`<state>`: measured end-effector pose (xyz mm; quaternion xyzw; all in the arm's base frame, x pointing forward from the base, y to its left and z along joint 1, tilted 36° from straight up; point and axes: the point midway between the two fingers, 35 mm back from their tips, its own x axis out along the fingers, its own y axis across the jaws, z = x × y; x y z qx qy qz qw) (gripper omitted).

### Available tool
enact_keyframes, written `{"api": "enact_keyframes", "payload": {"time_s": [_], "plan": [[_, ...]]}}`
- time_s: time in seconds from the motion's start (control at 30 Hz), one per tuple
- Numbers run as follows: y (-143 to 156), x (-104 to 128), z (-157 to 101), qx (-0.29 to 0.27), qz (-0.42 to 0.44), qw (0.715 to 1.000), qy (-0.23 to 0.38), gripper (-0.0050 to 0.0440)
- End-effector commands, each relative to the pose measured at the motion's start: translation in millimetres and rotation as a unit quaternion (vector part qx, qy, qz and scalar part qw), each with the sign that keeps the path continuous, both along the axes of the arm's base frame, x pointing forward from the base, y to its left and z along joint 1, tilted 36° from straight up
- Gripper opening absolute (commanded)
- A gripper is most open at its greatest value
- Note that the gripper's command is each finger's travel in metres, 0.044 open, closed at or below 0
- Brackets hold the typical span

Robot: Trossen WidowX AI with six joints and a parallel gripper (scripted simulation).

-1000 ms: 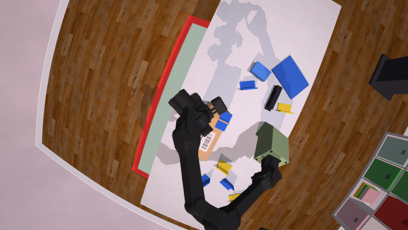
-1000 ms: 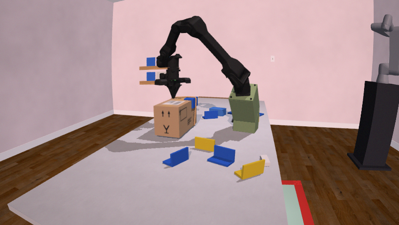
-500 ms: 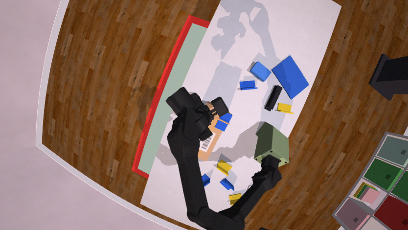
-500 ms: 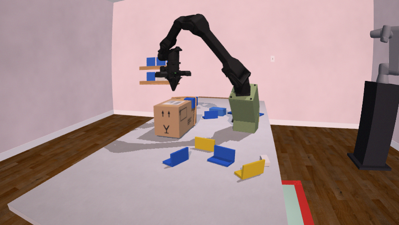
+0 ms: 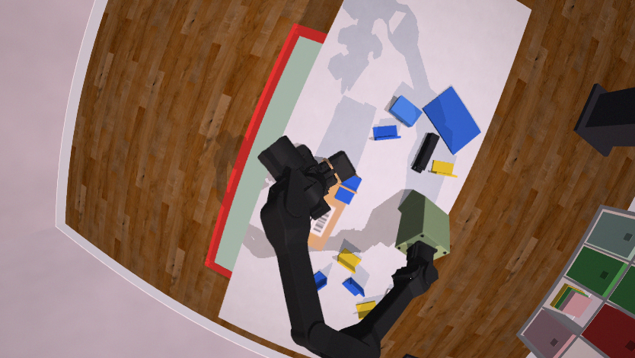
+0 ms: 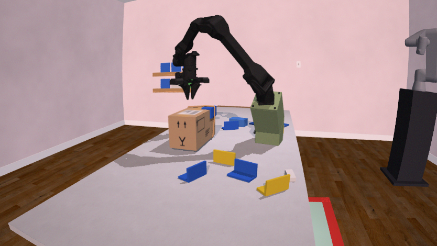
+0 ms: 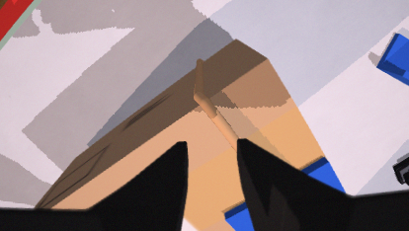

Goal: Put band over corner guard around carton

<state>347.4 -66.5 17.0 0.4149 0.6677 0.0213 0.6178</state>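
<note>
The brown carton [image 6: 190, 128] stands on the white table top, and it also shows in the overhead view [image 5: 326, 218]. A blue corner guard [image 6: 209, 110] sits on its far top edge and also shows in the overhead view [image 5: 349, 189] and in the wrist view [image 7: 318, 175]. The thin tan band [image 7: 212, 106] runs across the carton top and bends down over its side edge. My gripper [image 6: 191, 94] hangs a little above the carton top, partly open, with nothing between its fingers. The band lies below and between the fingertips, apart from them.
Loose blue and yellow corner guards [image 6: 224, 157] lie in front of the carton. The arm's green base block [image 6: 269, 119] stands to the right. A blue flat box [image 5: 451, 119], a small blue box [image 5: 405, 110] and a black bar [image 5: 425, 152] lie beyond. A red-framed mat [image 5: 262, 146] borders the table.
</note>
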Motion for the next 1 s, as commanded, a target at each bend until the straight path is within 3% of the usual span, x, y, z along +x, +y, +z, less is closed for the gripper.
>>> {"api": "enact_keyframes", "payload": {"time_s": [0.0,0.4,0.57,0.63,0.7,0.97], "plan": [[-0.1,0.1,0.0,0.001,-0.001,1.000,0.000,0.0145],[-0.1,0.1,0.0,0.001,-0.001,1.000,0.000,0.0433],[-7.5,-7.2,10.7,0.001,-0.001,1.000,0.000,0.0440],[-23.7,-27.4,37.6,0.000,0.000,1.000,0.000,0.0440],[-29.3,-36.2,48.3,0.000,0.000,1.000,0.000,0.0440],[-30.3,-38.9,42.1,0.004,-0.004,1.000,-0.011,0.0440]]}}
